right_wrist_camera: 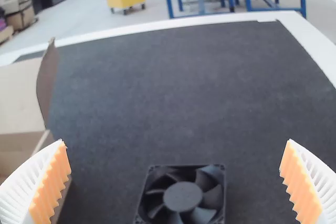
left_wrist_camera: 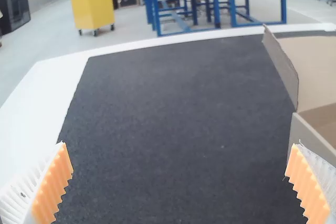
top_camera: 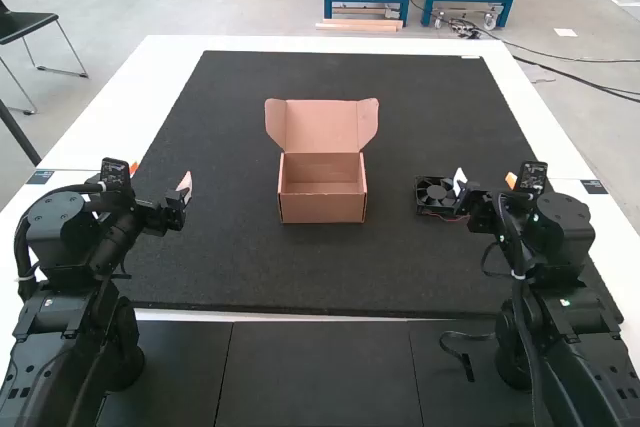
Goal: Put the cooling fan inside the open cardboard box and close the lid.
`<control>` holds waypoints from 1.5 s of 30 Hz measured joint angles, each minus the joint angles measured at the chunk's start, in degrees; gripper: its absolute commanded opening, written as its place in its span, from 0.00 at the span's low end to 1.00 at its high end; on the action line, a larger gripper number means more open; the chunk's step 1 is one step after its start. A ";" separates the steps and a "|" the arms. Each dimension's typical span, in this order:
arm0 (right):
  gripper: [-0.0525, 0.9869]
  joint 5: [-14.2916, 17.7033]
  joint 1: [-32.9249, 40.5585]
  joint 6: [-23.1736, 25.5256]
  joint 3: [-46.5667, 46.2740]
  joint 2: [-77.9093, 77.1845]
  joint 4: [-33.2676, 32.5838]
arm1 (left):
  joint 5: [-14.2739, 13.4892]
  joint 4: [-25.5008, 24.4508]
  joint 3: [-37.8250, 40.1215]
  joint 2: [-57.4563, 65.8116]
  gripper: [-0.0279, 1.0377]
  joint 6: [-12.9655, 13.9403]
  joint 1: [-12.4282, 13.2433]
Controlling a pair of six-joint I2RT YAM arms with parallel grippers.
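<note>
We had a white table (top_camera: 90, 127) carrying a black mat (top_camera: 200, 127). At the mat's middle stood the cardboard box (top_camera: 322, 197), open, its lid (top_camera: 322, 125) upright at the far side. The cooling fan (top_camera: 436, 194) lay flat on the mat to the right of the box, apart from it and just in front of the right gripper (top_camera: 463, 187). That gripper's fingers (right_wrist_camera: 50, 182) were spread wide, with the fan lying below and ahead of them and touching neither, as far as we could tell. The left gripper (top_camera: 184, 189) hung over the mat to the left of the box, apart from it, its fingers (left_wrist_camera: 52, 182) likewise spread and holding nothing.

We judged the step in hand to be picking up the fan, with nothing of the task done yet. To do it well, we would bring the pads right down to the mat, since a thin flat thing offers little edge to catch. We would set them against two opposite flat sides of the square frame, not the corners or blades, then close. After that, we would lift it clear of the box's right wall before carrying it across.
</note>
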 measured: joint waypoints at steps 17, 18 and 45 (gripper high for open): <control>0.93 0.00 0.00 0.00 0.02 0.00 0.00 | 0.00 0.00 0.00 0.02 0.93 0.00 0.00; 0.93 0.00 0.00 0.00 0.00 0.00 0.00 | 0.00 0.00 0.00 0.02 0.93 0.00 0.00; 0.93 1.77 0.00 0.20 0.00 0.00 3.76 | 0.00 5.25 0.00 0.02 0.93 -1.84 0.00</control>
